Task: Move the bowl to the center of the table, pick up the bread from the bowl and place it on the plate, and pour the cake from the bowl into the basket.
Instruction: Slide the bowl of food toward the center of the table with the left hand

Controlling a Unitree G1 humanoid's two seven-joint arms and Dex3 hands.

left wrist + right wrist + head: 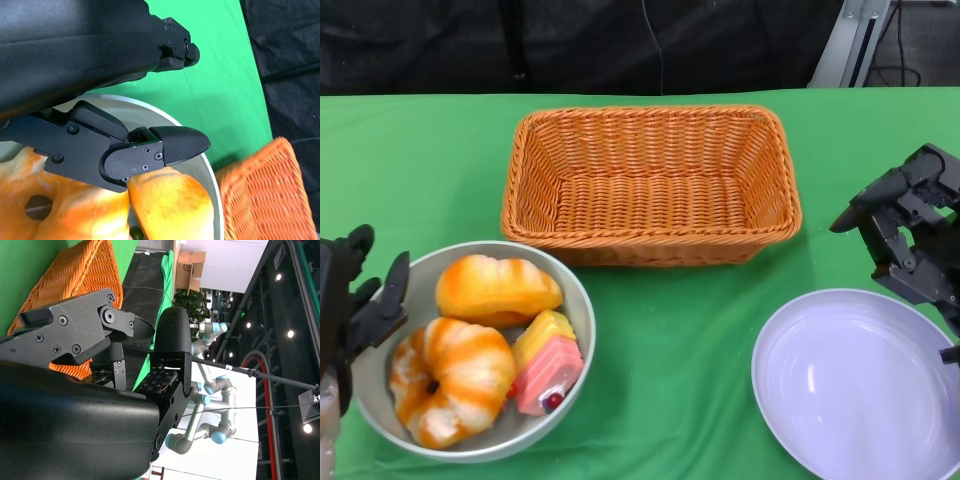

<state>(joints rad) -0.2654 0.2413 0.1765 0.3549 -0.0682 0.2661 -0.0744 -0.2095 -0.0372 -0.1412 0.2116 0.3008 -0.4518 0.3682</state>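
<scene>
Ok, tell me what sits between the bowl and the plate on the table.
Nothing: in the head view only bare green tablecloth separates the bowl from the plate. The basket stands farther back, behind that stretch.

Our left hand (360,300) sits at the near left edge of the head view, its fingers (392,285) reaching over the rim of the bowl (575,300), one on the inside and the rest outside, but we don't grip that rim. In the left wrist view one finger (170,145) lies over the rim, above the bread. Our right hand (910,230) hangs at the far right, raised off the table, fingers (865,210) spread and pointing inward, holding nothing. The right wrist view shows its fingers (172,335) apart with only air between them.
</scene>
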